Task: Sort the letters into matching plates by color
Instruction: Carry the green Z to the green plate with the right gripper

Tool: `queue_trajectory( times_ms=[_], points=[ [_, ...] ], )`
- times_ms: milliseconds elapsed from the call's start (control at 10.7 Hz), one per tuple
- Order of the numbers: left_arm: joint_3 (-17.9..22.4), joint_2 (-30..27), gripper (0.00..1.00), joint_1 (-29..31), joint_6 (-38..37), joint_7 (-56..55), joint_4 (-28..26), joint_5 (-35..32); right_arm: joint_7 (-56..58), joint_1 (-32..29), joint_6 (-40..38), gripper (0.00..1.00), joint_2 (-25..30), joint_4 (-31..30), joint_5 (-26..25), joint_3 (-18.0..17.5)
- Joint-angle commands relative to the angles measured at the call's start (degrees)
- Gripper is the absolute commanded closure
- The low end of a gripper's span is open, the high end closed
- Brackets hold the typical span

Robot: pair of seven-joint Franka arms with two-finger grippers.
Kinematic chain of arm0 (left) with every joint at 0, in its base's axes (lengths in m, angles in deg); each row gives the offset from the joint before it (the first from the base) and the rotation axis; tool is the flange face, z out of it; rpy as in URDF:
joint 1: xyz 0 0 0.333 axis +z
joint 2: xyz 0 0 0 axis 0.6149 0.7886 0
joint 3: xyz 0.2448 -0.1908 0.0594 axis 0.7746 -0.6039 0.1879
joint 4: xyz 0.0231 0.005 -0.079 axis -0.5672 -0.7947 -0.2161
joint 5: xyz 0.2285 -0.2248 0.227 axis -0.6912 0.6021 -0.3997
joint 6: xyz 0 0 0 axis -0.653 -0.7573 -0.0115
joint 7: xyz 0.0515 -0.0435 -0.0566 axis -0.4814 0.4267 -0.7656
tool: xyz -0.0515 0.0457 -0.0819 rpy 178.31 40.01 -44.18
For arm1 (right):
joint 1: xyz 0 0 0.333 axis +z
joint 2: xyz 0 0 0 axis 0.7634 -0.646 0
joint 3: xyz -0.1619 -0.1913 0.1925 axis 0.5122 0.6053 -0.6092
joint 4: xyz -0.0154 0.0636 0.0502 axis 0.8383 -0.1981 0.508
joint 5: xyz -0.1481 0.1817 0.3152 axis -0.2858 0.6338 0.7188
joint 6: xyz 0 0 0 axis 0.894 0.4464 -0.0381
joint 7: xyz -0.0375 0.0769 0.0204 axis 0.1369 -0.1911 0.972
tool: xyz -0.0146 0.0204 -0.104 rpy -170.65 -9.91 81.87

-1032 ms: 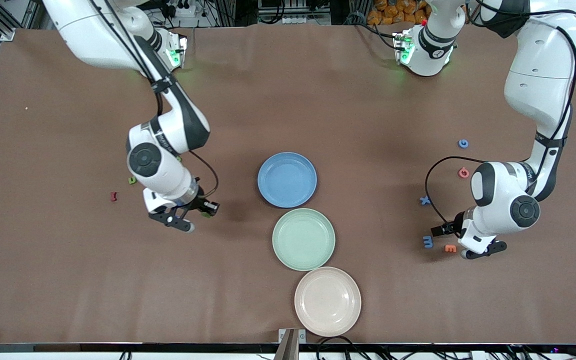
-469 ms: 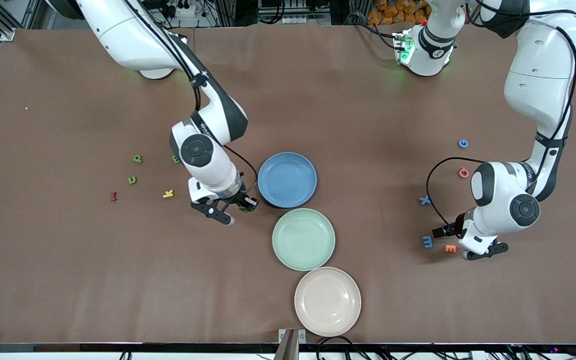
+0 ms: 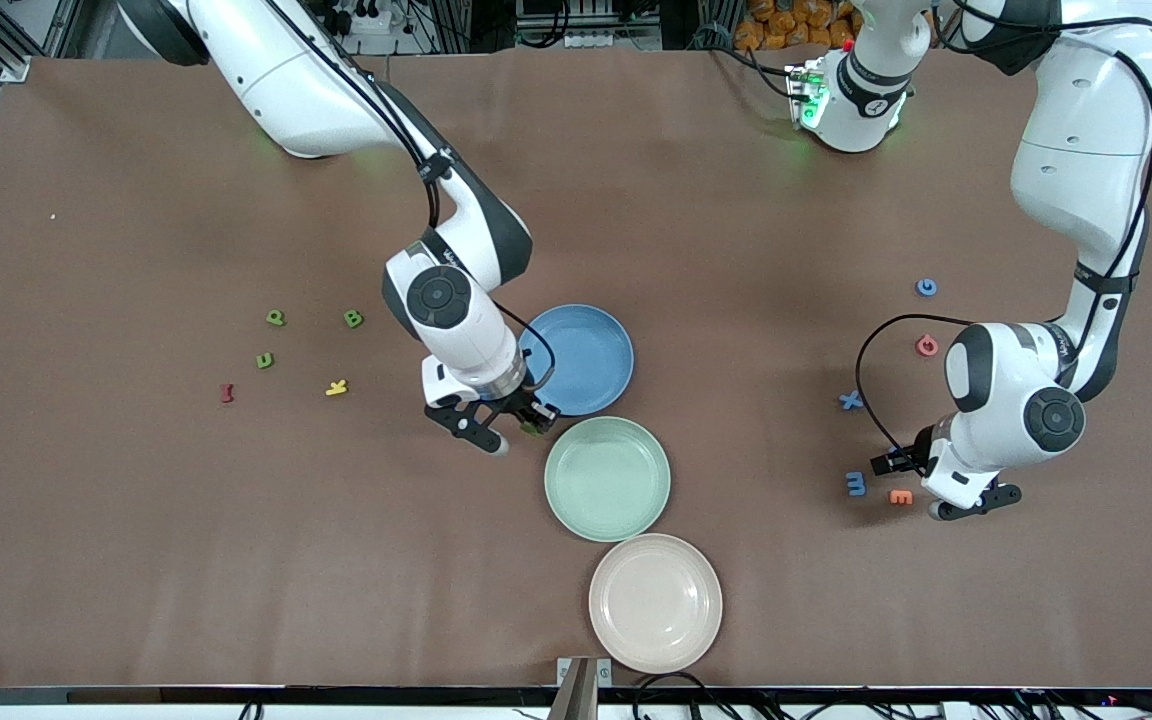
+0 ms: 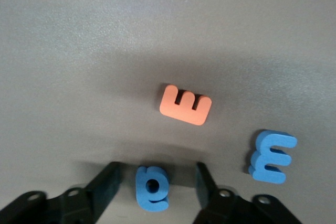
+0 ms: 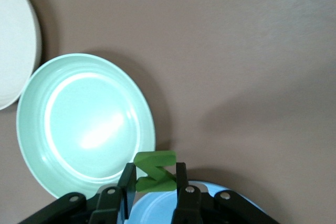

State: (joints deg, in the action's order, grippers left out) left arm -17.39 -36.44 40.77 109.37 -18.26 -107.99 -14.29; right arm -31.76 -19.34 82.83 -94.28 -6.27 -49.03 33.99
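My right gripper (image 3: 519, 435) is shut on a green letter (image 5: 155, 161) and holds it over the table where the blue plate (image 3: 576, 335) and the mint green plate (image 3: 564, 500) meet. The right wrist view shows the mint plate (image 5: 31, 87), the blue plate's rim (image 5: 168, 208) and the beige plate (image 5: 16, 40). The beige plate (image 3: 616, 640) lies nearest the front camera. My left gripper (image 4: 157, 174) is open low at the table, its jaws either side of a blue letter (image 4: 152, 187) without touching it. In the front view it (image 3: 914, 487) is beside an orange E (image 3: 900, 496).
An orange E (image 4: 185, 105) and a blue letter (image 4: 271, 156) lie by the left gripper. A blue X (image 3: 849, 401), red G (image 3: 926, 346) and blue G (image 3: 926, 288) lie farther back. Green letters (image 3: 276, 317), a yellow K (image 3: 337, 387) and a red letter (image 3: 227, 393) lie toward the right arm's end.
My right arm has carried the green letter from the loose letters at its end of the table to the edge of the plates. The left arm has barely moved.
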Motion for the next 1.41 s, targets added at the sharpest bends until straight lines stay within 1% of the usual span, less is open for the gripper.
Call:
queue_trajectory(
  times_ms=[0,94,375,563,657,750,844,938,1032,1219,1313],
  points=[
    [0.19,-1.76,1.00,-0.10,0.28,-0.51,-3.33,-1.27,-3.45,1.74,6.23,1.00,-4.15,3.48,-0.08,0.22],
    [0.19,-1.85,1.00,-0.19,0.28,-0.68,-3.42,-1.27,-4.76,2.53,8.43,1.00,-5.81,4.87,-0.17,0.22],
    [0.37,-2.90,1.00,-0.71,0.11,-1.21,-3.42,-1.27,-6.36,4.03,10.11,1.00,-9.68,9.10,-0.26,0.22],
    [0.46,-4.40,1.00,-1.68,-0.77,-1.30,-3.25,-1.61,-7.49,4.56,14.85,1.00,-11.44,9.20,-0.35,0.31],
    [0.37,-5.10,1.00,-2.47,-1.82,-2.61,-3.07,-2.40,-7.68,4.74,15.22,1.00,-11.71,9.20,-0.35,0.40],
    [0.37,-5.80,1.00,-3.87,-2.70,-5.58,-3.07,-2.93,-7.68,4.74,15.22,0.95,-11.80,9.11,-0.44,0.40],
    [0.28,-6.51,1.00,-5.10,-4.19,-7.78,-2.81,-3.81,-7.68,4.74,15.22,0.77,-11.89,9.11,-0.44,0.40],
    [0.19,-7.56,1.00,-6.33,-6.11,-9.46,-2.72,-3.82,-7.68,4.74,15.22,0.64,-11.98,9.11,-0.44,0.40],
    [0.02,-8.70,1.00,-7.65,-8.40,-11.74,-2.72,-3.82,-7.68,4.74,15.22,0.48,-11.98,9.02,-0.35,0.40],
    [-0.33,-9.50,1.00,-11.41,-11.48,-18.93,-2.72,-3.82,-7.42,3.78,15.13,0.40,-11.19,8.93,0.09,0.40],
    [-0.34,-9.59,1.00,-13.70,-11.67,-22.19,-2.63,-3.82,-7.33,3.77,15.13,0.21,-10.40,8.67,0.00,0.40]
  ],
)
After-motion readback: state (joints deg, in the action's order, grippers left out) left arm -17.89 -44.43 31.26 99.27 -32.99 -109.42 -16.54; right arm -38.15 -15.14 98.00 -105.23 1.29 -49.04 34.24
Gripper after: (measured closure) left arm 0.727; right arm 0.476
